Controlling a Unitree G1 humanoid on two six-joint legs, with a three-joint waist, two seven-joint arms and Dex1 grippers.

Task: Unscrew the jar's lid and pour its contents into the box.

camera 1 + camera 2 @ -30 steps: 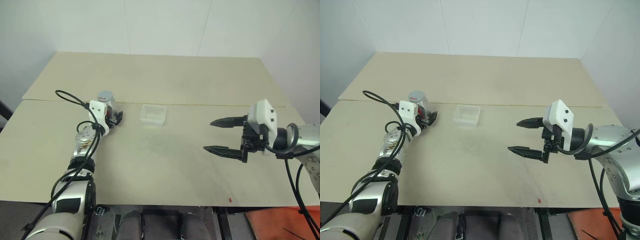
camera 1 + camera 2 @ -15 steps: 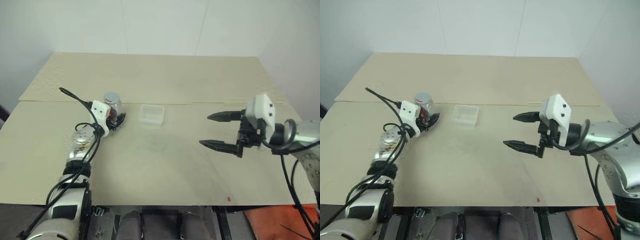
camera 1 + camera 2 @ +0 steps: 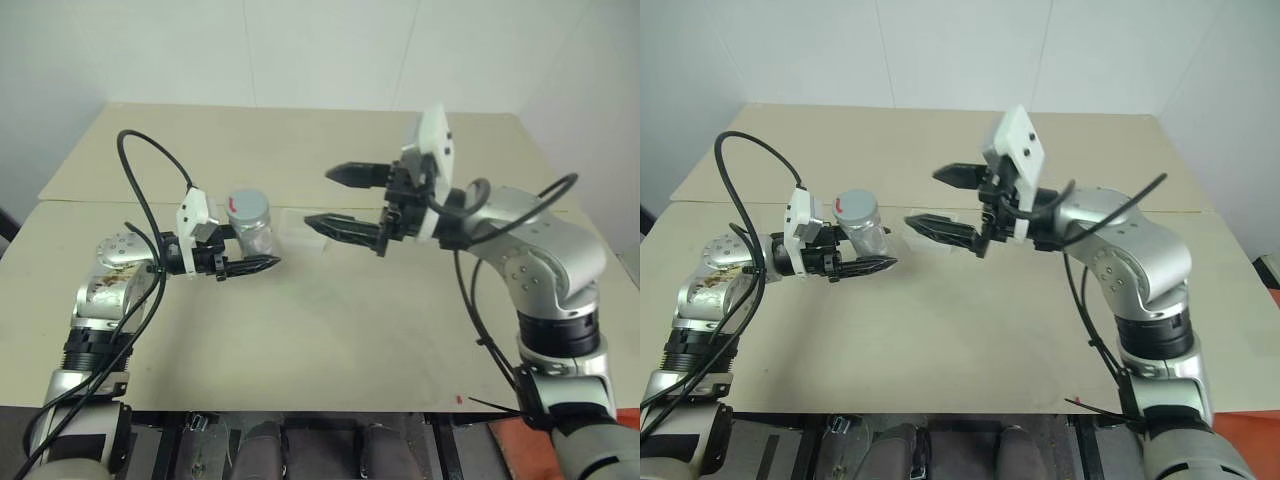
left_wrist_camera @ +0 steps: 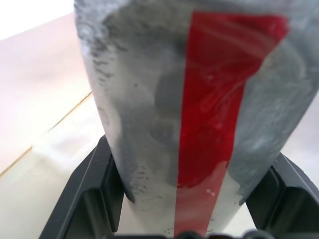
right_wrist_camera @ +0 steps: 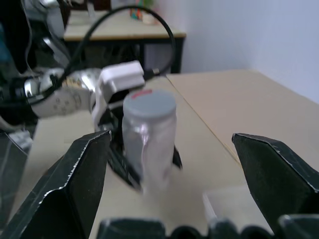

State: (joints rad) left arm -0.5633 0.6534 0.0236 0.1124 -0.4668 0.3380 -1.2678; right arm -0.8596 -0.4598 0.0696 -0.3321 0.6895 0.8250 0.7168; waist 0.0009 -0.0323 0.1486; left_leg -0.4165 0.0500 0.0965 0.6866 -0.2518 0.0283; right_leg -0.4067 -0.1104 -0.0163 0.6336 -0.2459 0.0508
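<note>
**Above the table: jar in our left gripper, right gripper spread beside it**

Over the beige table point(image 3: 330, 330) we hold the jar point(image 3: 250, 222), upright and lifted clear of the surface.

- Left gripper point(image 3: 262, 262): clamped on the lower part of the jar, black fingers pointing toward our right. From the left wrist, the jar's grey side and its red stripe stand between the two fingers.
- Jar: shiny cylinder, seen close from the left wrist point(image 4: 199, 99).
- Lid point(image 3: 245, 204): grey, round, seated on top of the jar, a red mark on it. From the right wrist it reads as a flat grey disc point(image 5: 149, 103).
- Right gripper point(image 3: 330, 198): spread wide, holding nothing, pointing toward our left at the jar, near it but apart. One finger is higher and farther back, the other lower and nearer.
- Box point(image 3: 300, 225): translucent white, on the table just to the right of the jar, partly hidden by the lower right finger.
</note>
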